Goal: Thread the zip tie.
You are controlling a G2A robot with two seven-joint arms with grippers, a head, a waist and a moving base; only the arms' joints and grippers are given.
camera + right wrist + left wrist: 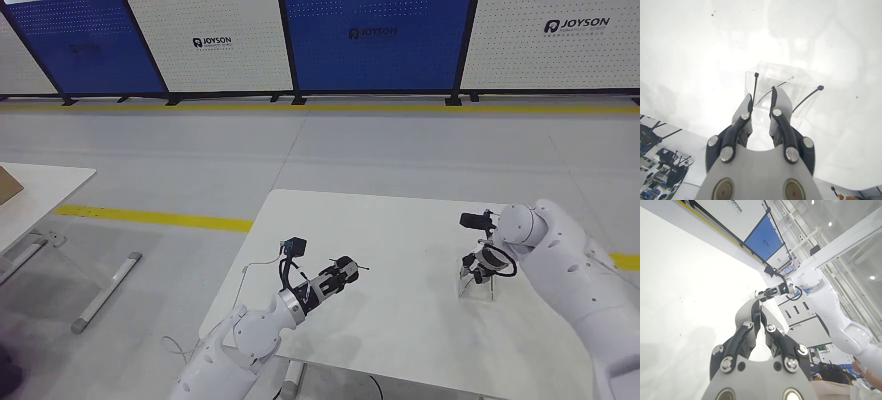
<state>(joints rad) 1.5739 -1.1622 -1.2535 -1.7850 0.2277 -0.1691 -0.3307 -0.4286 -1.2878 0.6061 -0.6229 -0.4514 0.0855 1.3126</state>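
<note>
Zip ties [806, 99] stand slanted in a clear box [783, 66] on the white surface [400, 230], heads up. The right gripper [762, 96] hangs over the box with its fingers released, a thin tail [764, 94] crossing the gap between them. The left gripper [759, 306] sits well apart from the box, fingers clenched; they pinch a thin black zip tie. To pick well, the right fingers should probably close on one strap only, squarely across its flat. A lift along the strap's slant would likely leave the neighbours in place and keep the box from tipping. Wall panels [375, 45] behind carry a printed logo; no writing can be made out on the ties or box.
</note>
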